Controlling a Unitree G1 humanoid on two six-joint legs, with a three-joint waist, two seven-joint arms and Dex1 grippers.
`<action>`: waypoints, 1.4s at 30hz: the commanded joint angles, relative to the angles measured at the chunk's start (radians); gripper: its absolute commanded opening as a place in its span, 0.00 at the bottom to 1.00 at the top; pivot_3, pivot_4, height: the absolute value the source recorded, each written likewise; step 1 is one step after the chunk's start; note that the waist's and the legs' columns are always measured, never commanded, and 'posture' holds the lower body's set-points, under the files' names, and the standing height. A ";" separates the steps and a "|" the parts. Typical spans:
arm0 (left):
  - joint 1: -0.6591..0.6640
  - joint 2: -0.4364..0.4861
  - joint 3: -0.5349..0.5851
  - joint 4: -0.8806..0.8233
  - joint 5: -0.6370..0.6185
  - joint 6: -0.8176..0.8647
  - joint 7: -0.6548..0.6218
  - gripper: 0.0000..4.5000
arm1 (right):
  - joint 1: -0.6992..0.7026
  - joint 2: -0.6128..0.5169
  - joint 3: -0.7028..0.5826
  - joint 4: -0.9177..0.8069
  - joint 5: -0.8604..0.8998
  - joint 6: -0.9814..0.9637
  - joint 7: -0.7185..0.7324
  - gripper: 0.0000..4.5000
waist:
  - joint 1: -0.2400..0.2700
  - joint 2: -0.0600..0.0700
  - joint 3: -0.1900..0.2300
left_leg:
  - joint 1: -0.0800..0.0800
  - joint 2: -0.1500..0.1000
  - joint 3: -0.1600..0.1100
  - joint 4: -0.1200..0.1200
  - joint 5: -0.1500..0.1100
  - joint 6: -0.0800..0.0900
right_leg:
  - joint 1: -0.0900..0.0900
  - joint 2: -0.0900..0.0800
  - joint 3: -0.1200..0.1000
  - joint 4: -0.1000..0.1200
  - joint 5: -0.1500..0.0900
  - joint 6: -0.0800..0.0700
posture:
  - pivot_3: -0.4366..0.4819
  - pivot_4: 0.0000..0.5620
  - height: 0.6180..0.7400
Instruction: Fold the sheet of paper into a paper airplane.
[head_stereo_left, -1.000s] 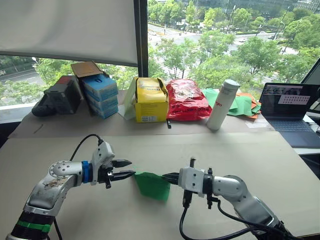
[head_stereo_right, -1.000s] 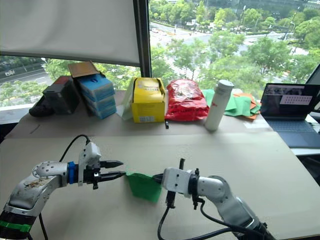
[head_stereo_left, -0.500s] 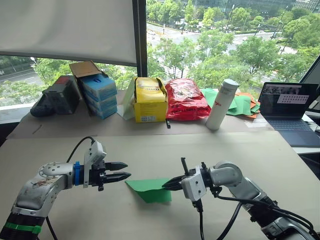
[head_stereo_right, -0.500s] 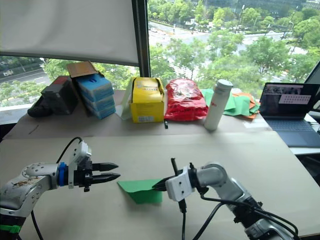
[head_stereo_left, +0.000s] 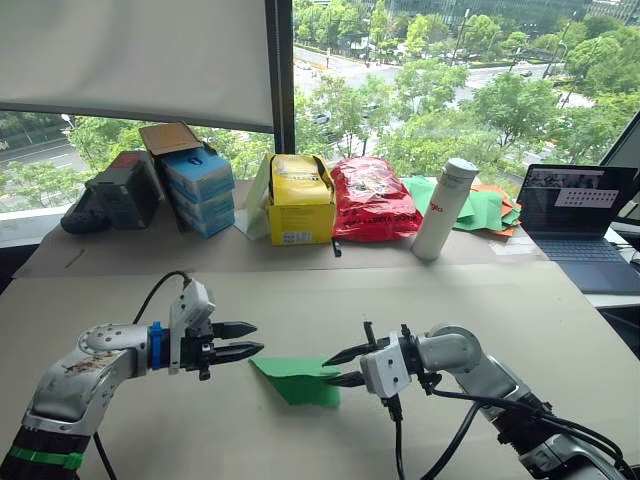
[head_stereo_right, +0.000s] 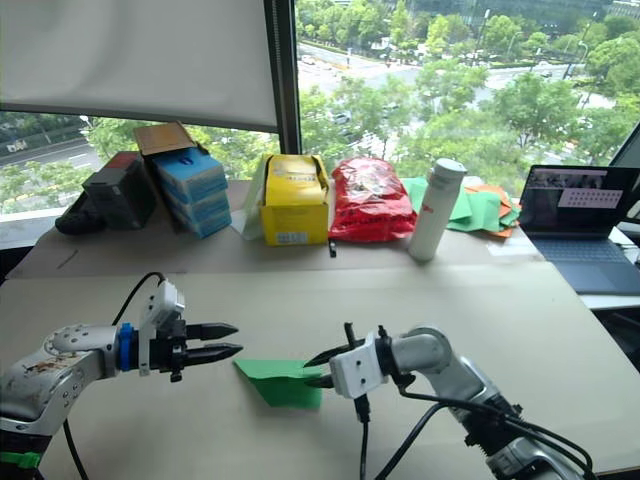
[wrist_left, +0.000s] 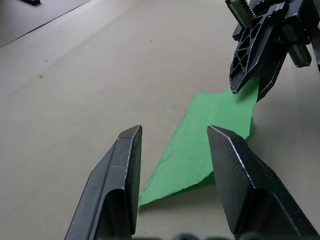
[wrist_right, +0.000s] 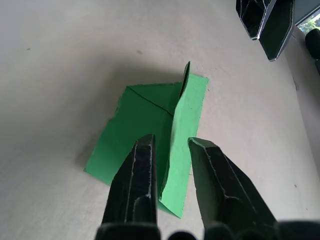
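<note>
1. Head views: the partly folded green paper lay on the tabletop (head_stereo_left: 330, 300), low and centre in the frame. The left gripper (head_stereo_left: 250, 341), lower left, pointed at it with jaws apart, holding nothing.
2. Left wrist view: the green wedge lay past the parted jaws.
3. Right wrist view: the right gripper (wrist_right: 169, 145) had its jaws apart, straddling a raised flap.
</note>
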 joint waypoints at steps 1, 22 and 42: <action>-0.035 -0.004 -0.017 0.004 -0.012 -0.017 -0.029 0.49 | 0.019 -0.008 -0.046 -0.085 0.033 0.081 -0.014 0.58 | 0.001 0.000 0.000 | 0.000 0.000 0.000 0.000 0.000 0.000 | 0.000 0.000 0.000 0.000 0.000 0.000 | 0.48 0.27 1.00; -0.127 -0.096 -0.343 0.293 0.317 -0.352 -0.144 0.01 | 0.288 0.024 -0.139 -0.677 0.131 0.740 -0.221 0.67 | 0.007 0.000 0.000 | -0.001 0.000 0.001 0.000 -0.004 0.006 | -0.001 0.007 -0.001 0.000 0.000 0.000 | 0.48 0.27 1.00; -0.146 -0.096 -0.409 0.375 0.467 -0.454 -0.105 0.01 | 0.275 -0.048 -0.022 -0.552 -0.039 0.614 -0.213 0.67 | 0.014 0.000 -0.001 | 0.004 0.000 0.001 0.000 -0.004 0.008 | 0.004 0.007 -0.004 0.000 0.000 0.001 | 0.48 0.27 1.00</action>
